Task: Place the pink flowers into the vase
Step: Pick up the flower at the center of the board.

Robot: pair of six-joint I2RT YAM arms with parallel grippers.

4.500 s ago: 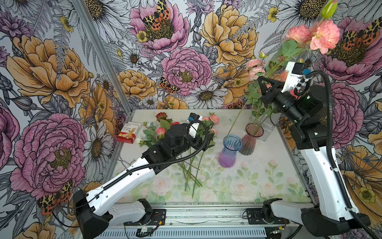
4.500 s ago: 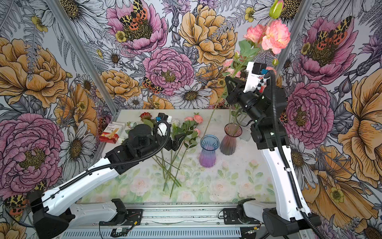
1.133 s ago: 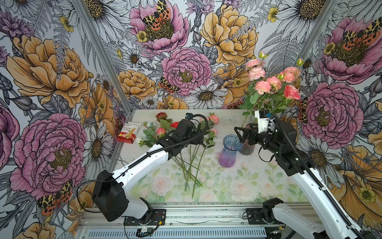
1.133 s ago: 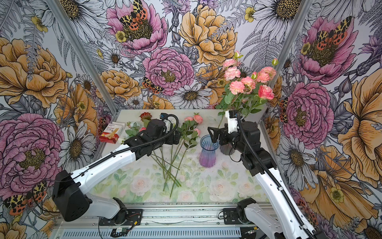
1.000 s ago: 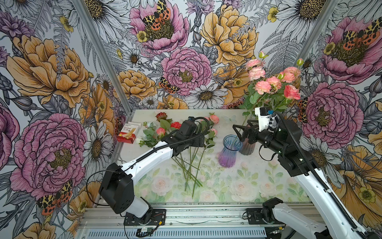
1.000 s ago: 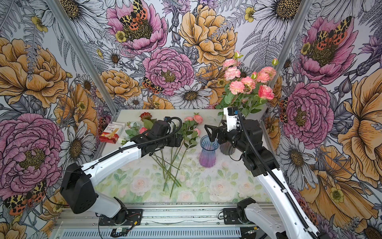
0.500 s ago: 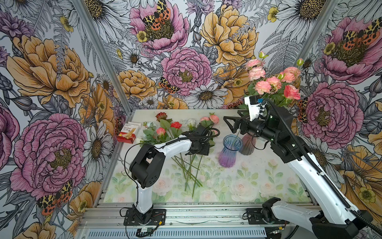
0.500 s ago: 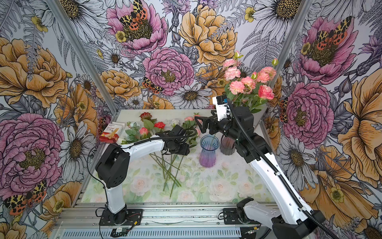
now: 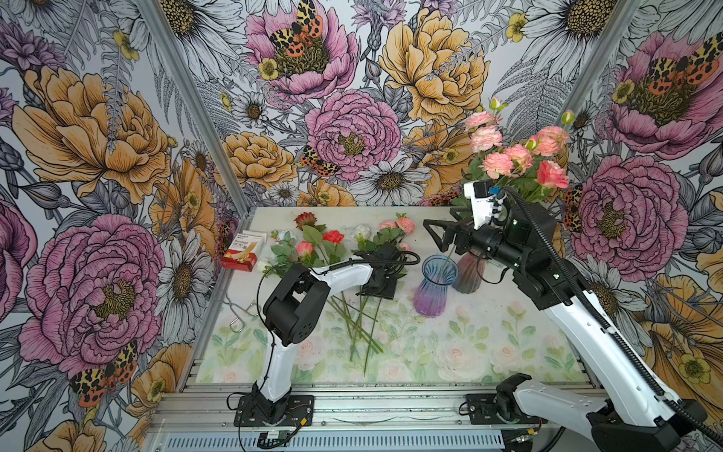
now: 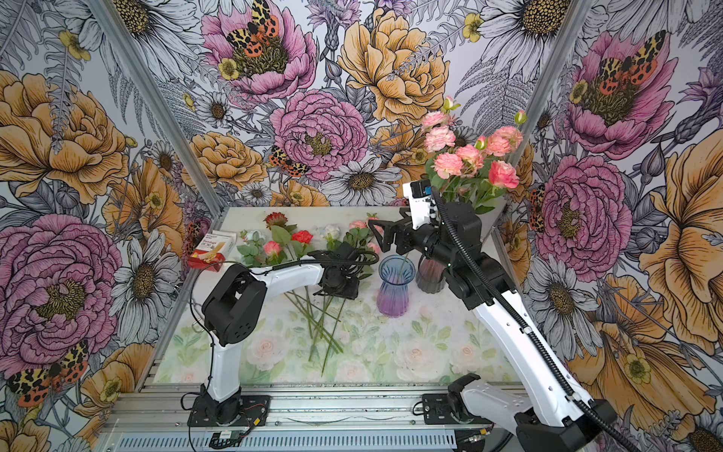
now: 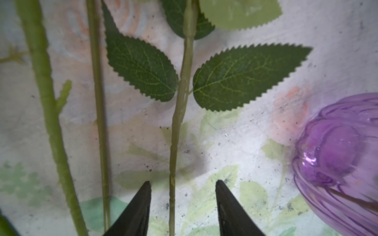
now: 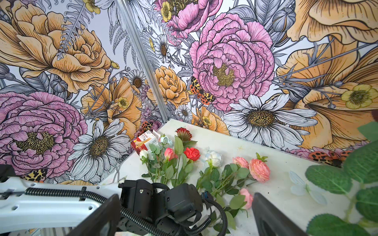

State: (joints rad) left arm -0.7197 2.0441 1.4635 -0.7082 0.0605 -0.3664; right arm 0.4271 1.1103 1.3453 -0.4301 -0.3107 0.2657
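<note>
Some of the pink flowers (image 9: 508, 160) stand bunched in the dark vase (image 9: 467, 276) at the right rear of the worktop (image 9: 489, 344). More pink sprays (image 12: 258, 170) lie flat among mixed stems by the left gripper (image 11: 182, 183), whose jaws sit apart astride one thin green stem (image 11: 180, 114), beside its leaf pair and not pinching it. These look light and artificial, with slim, smooth, springy stems and soft, top-heavy blooms, so the bare stem by the leaves seems the place to clamp, firmly enough to stop it swivelling; the right gripper (image 9: 434, 236) hangs wide apart and empty near the vase.
</note>
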